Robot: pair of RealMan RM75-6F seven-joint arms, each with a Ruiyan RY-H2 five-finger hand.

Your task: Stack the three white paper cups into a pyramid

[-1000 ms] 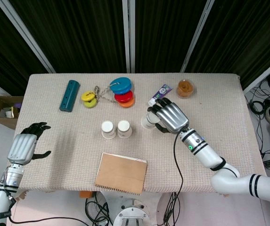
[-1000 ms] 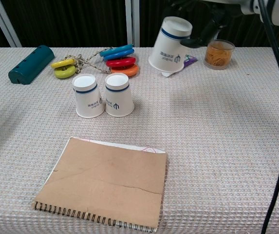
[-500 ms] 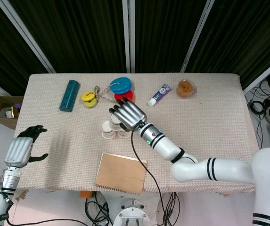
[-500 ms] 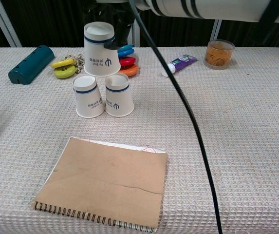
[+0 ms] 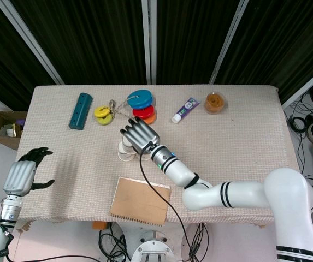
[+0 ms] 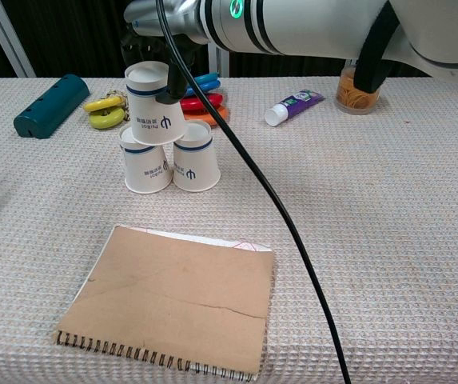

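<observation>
Hovering the third cup over the base pair

Left robot hand (image 5: pixel 22 176) idles open off the tabletop (image 6: pixel 388 208); right robot hand (image 5: pixel 138 135) grips the top paper cup (image 6: pixel 155 102) (tilted, sitting left of centre) over two base cups (image 6: pixel 171 158); releasing now risks toppling.

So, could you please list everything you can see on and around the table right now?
paper cups: 3, white with blue bands; two upside down side by side mid-table, third held at their tops
notebook: 1, brown, near edge
block: 1, teal, far left
discs: several, blue, red, orange, yellow, on cord, far centre
tube: 1, white and purple, far right of centre
tub: 1, clear, orange contents, far right
cardboard box: 1, left of table
left hand: open, left edge
right hand: holds third cup
</observation>
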